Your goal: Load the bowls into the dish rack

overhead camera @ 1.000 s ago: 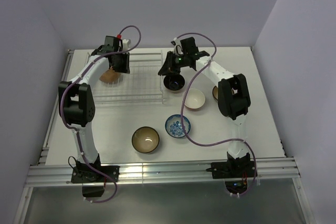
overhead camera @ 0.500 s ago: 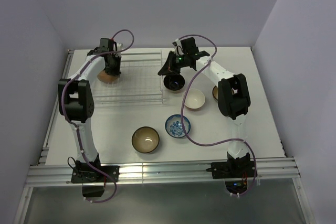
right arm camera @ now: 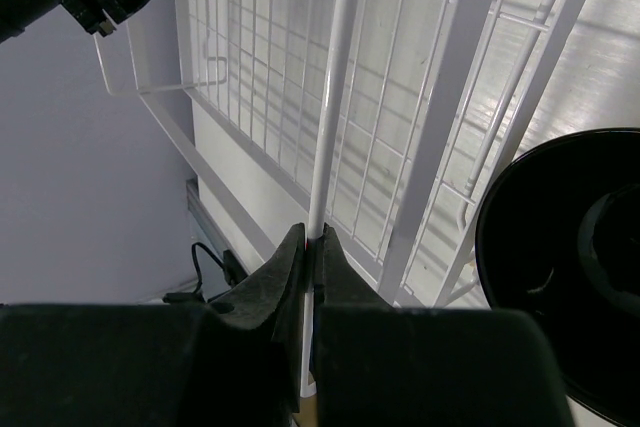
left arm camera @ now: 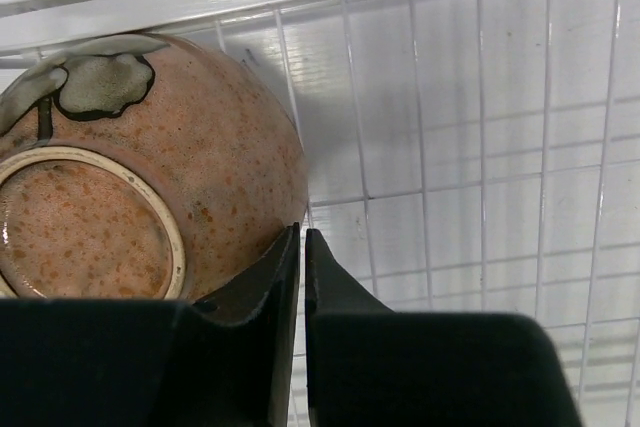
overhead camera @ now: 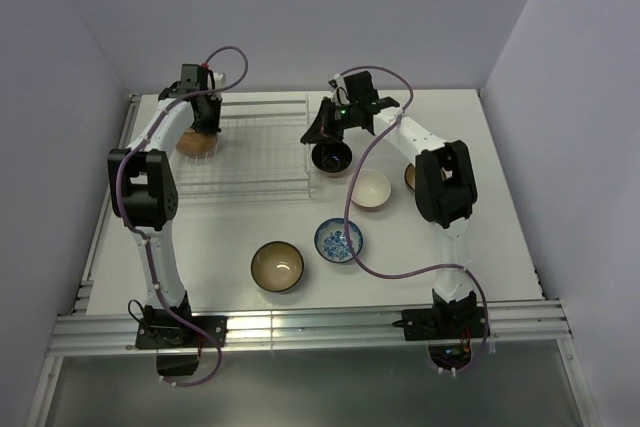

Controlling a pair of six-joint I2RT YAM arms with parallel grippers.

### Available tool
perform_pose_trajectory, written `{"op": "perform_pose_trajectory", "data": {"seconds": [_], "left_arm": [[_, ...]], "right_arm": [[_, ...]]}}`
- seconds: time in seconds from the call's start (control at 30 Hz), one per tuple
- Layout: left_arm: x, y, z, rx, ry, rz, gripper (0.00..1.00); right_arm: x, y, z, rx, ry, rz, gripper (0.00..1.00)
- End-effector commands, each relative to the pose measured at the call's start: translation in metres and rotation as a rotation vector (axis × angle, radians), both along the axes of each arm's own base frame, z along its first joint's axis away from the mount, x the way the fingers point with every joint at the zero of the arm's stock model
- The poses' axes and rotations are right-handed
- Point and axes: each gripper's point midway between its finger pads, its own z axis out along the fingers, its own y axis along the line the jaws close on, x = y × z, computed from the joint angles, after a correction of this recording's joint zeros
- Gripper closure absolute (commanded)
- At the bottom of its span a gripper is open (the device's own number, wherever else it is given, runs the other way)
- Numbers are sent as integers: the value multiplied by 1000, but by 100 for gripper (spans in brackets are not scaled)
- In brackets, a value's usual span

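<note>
A white table (overhead camera: 230, 227) stands between pale lilac walls (overhead camera: 400, 7). Aluminium rails (overhead camera: 320, 330) run along its near edge

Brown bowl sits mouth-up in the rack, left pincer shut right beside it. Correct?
Not mouth-up. The brown bowl lies overturned in the dish rack: the left wrist view shows its foot ring facing the camera. The left pincer is shut right beside it, as you said.

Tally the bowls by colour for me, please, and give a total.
Tan-brown bowls: 3
Black bowl: 1
White bowl: 1
Blue-and-white bowl: 1
Total: 6
</note>
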Motion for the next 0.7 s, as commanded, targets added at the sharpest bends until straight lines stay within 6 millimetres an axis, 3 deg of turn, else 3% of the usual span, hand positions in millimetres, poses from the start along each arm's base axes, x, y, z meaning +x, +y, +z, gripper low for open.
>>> {"op": "perform_pose_trajectory", "data": {"seconds": [0.0, 0.23, 0.33, 0.47, 0.53, 0.67], "left_arm": [[13, 11, 12, 45, -41, 14, 89], [17, 10, 21, 29, -54, -6, 86], [17, -3, 33, -23, -85, -65, 81], [8, -30, 72, -148, -172, -176, 70], [3, -43, 88, -212, -207, -219, 68], [-10, -63, 126, -308, -277, -297, 62]], "right_arm": [[5, 9, 9, 26, -113, 65, 100], [6, 9, 9, 26, -115, 70, 100], [5, 12, 12, 31, -118, 87, 87], [6, 12, 19, 30, -141, 82, 66], [7, 12, 22, 31, -146, 80, 63], [7, 11, 22, 21, -146, 76, 45]]}}
